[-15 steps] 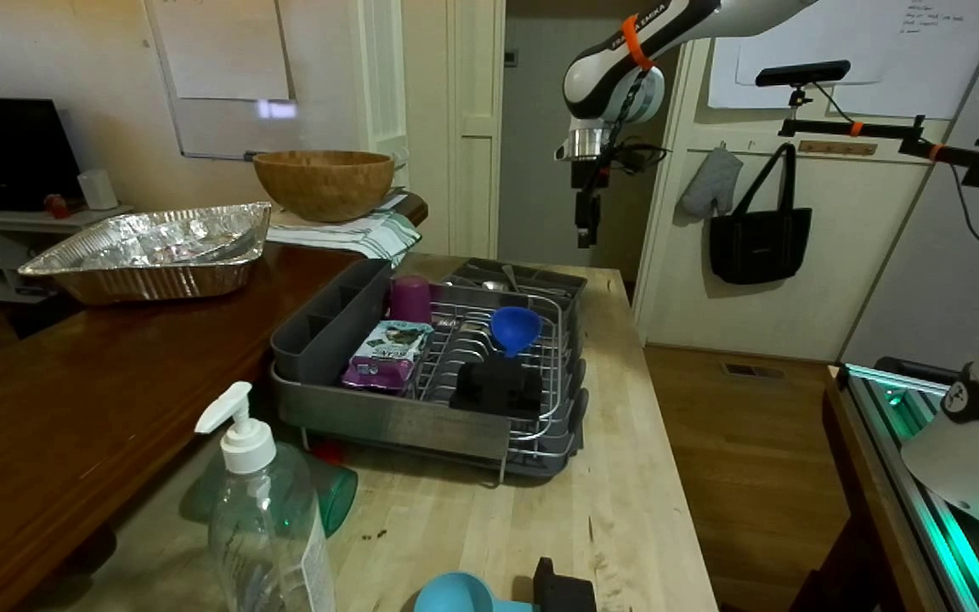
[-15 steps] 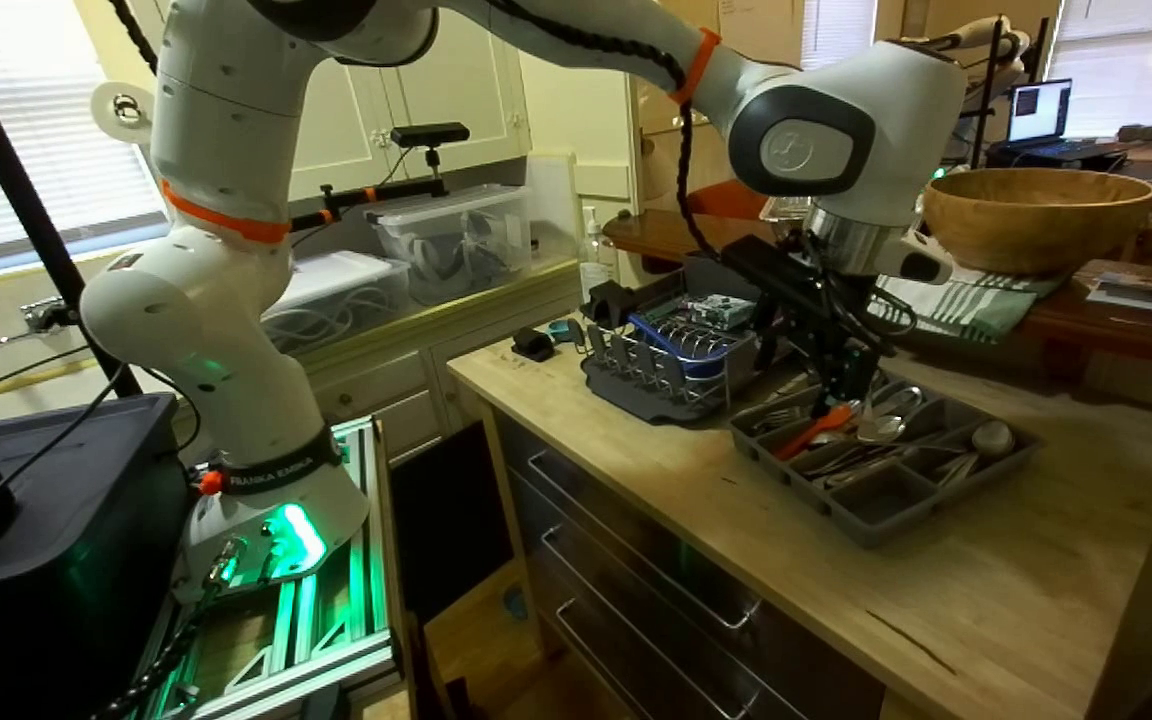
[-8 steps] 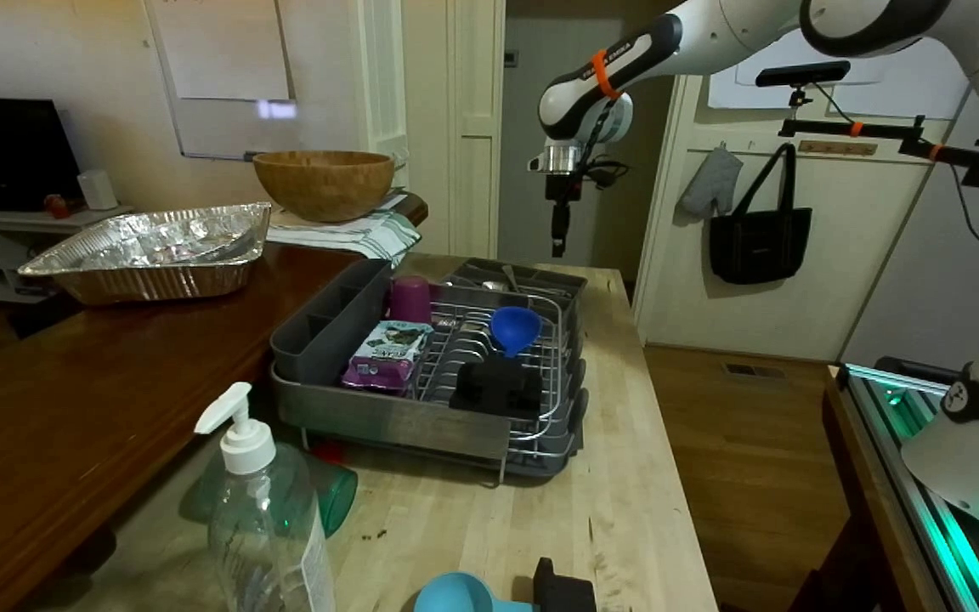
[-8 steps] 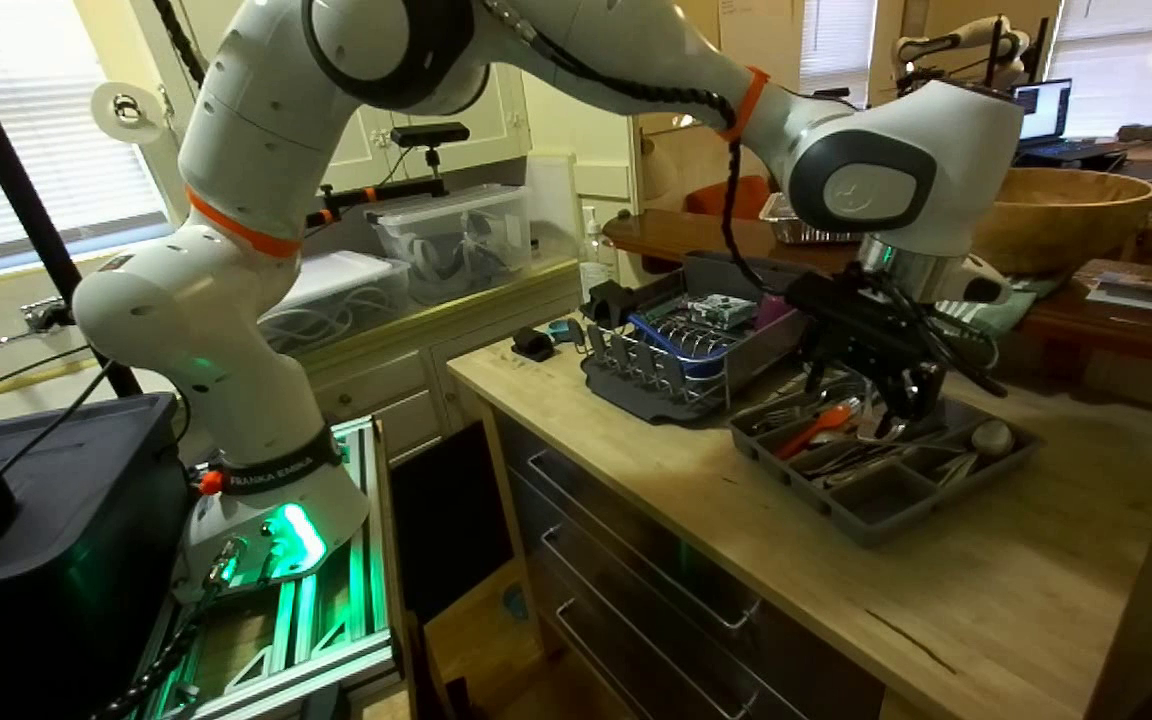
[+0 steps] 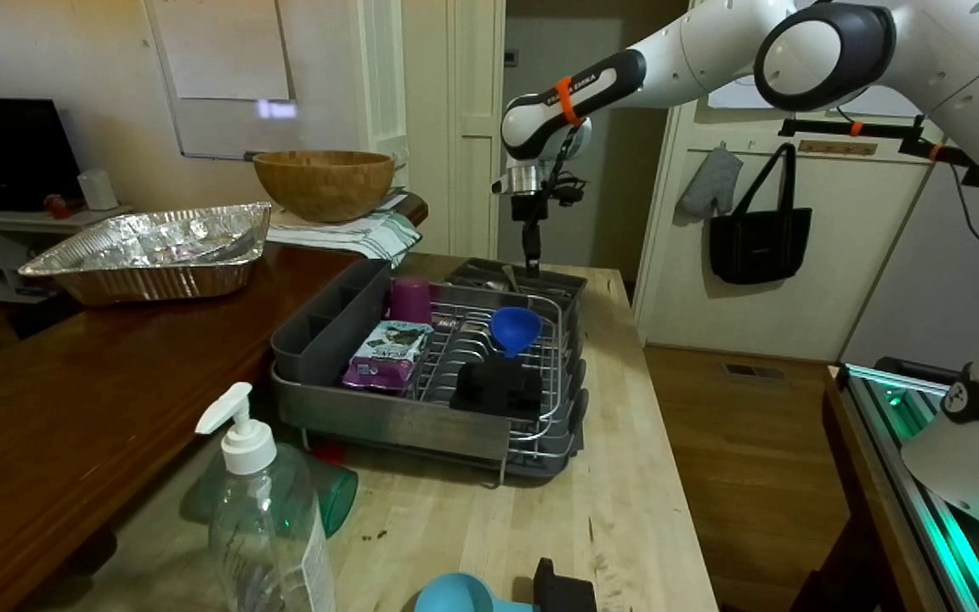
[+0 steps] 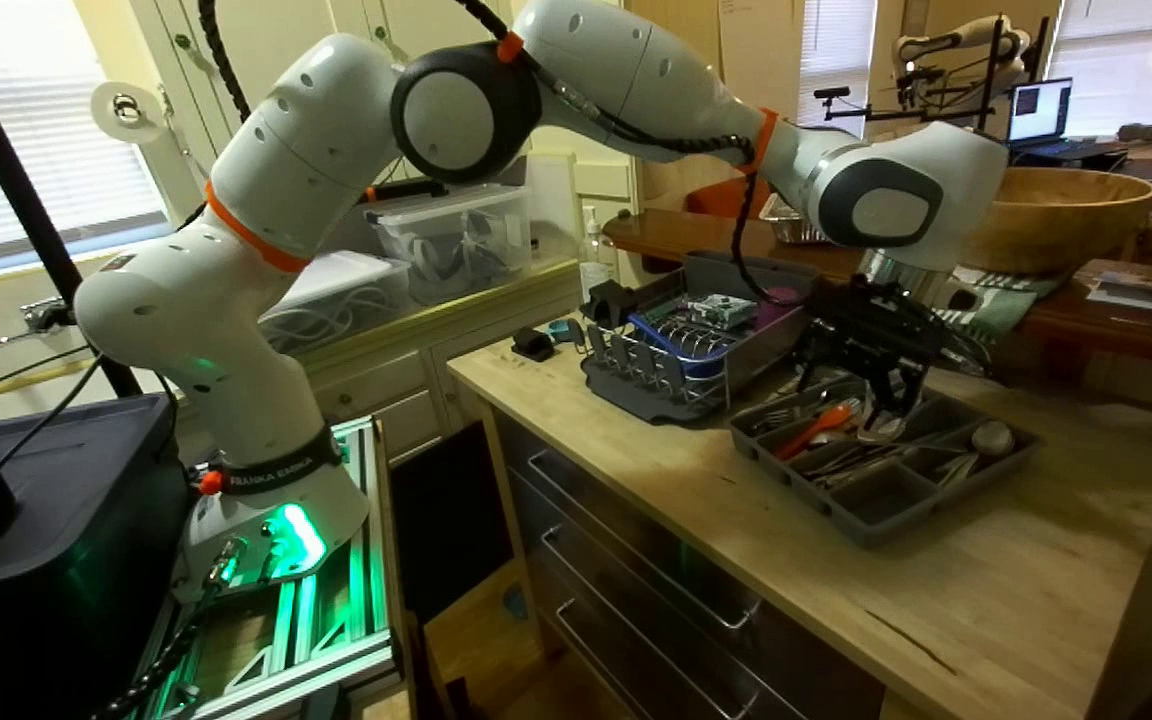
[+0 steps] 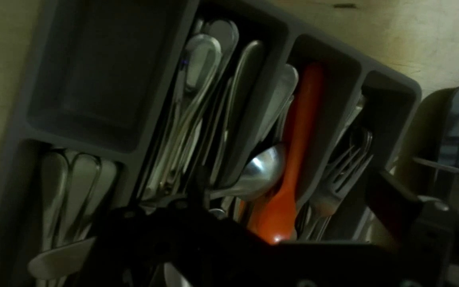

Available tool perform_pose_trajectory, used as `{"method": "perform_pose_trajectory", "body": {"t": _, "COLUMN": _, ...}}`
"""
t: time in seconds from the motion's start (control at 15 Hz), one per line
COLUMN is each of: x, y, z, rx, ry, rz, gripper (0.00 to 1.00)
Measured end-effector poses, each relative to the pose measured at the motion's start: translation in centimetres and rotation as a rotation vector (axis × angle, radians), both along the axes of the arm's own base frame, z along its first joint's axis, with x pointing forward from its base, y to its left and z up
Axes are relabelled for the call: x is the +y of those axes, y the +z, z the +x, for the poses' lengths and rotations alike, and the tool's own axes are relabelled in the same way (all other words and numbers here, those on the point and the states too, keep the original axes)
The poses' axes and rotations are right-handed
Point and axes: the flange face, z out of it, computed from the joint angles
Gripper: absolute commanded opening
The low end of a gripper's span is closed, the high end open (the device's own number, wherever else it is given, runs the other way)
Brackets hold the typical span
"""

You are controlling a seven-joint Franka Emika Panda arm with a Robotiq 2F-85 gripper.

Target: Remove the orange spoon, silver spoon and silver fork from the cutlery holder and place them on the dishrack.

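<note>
The grey cutlery holder [image 6: 881, 492] lies on the counter, full of cutlery. In the wrist view the orange spoon [image 7: 303, 123] lies lengthwise in one compartment. A silver spoon [image 7: 263, 169] rests with its bowl against it, its handle passing over the divider toward the left finger. One compartment to the right is a silver fork [image 7: 335, 185], tines up the picture. My gripper [image 7: 293, 183] is open above these, its dark fingers well apart, holding nothing. In both exterior views the gripper [image 6: 854, 390] hangs over the holder. Beside the holder stands the dishrack [image 5: 404, 421].
On the dishrack sit a purple cup [image 5: 410, 299], a blue scoop [image 5: 515, 328], a snack packet [image 5: 387, 353] and a black object [image 5: 498, 387]. A soap bottle [image 5: 260, 510] stands at the near end. Behind are a wooden bowl [image 6: 1066, 215] and a foil pan [image 5: 158, 251].
The arm has come down and across toward the cutlery holder, leftward and lower in an exterior view. The jaws have stayed open. The cutlery and dishrack look unmoved.
</note>
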Motion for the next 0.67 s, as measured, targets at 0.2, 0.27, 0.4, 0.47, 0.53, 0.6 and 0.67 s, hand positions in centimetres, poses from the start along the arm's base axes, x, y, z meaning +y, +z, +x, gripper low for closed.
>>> {"method": "perform_pose_trajectory", "body": {"t": 0.2, "x": 0.9, "y": -1.3, "z": 0.2, "rx": 0.026, "ry": 0.043, "rz": 0.007, "gripper": 1.00}}
{"method": "perform_pose_trajectory", "body": {"t": 0.27, "x": 0.9, "y": -1.7, "z": 0.1, "rx": 0.032, "ry": 0.057, "rz": 0.012, "gripper": 1.00}}
{"method": "perform_pose_trajectory", "body": {"t": 0.4, "x": 0.7, "y": -2.6, "z": -0.1, "rx": 0.036, "ry": 0.084, "rz": 0.025, "gripper": 1.00}}
{"method": "perform_pose_trajectory", "body": {"t": 0.47, "x": 0.5, "y": -2.9, "z": -0.1, "rx": 0.035, "ry": 0.094, "rz": 0.030, "gripper": 1.00}}
{"method": "perform_pose_trajectory", "body": {"t": 0.53, "x": 0.3, "y": -3.2, "z": 0.0, "rx": 0.031, "ry": 0.101, "rz": 0.033, "gripper": 1.00}}
{"method": "perform_pose_trajectory", "body": {"t": 0.6, "x": 0.2, "y": -3.2, "z": 0.2, "rx": 0.026, "ry": 0.101, "rz": 0.034, "gripper": 1.00}}
{"method": "perform_pose_trajectory", "body": {"t": 0.67, "x": 0.0, "y": -3.1, "z": 0.4, "rx": 0.018, "ry": 0.100, "rz": 0.034, "gripper": 1.00}}
